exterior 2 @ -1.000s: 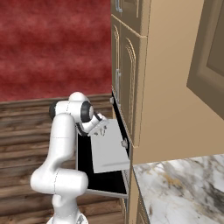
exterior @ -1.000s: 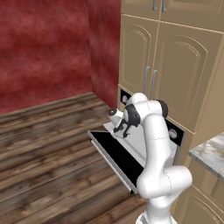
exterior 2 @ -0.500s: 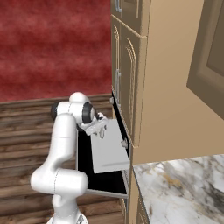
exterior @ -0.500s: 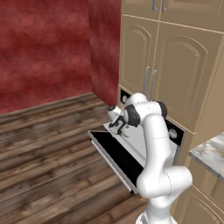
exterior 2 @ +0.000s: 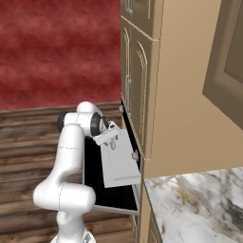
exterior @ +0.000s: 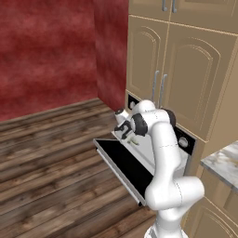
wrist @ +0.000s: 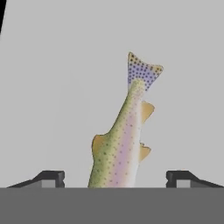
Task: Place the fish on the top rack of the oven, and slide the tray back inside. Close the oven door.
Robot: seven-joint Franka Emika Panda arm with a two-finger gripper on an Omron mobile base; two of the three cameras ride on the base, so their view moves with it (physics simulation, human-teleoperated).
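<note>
Now fish lying flat on pulled-out pale tray, above dropped-open black oven door, pincer spread wide astride the fish, fingertips apart from it, holding nothing

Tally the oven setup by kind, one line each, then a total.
Fish: 1
Pulled-out tray: 1
Open oven door: 1
Gripper, jaws open either side of the fish: 1
Total: 4
</note>
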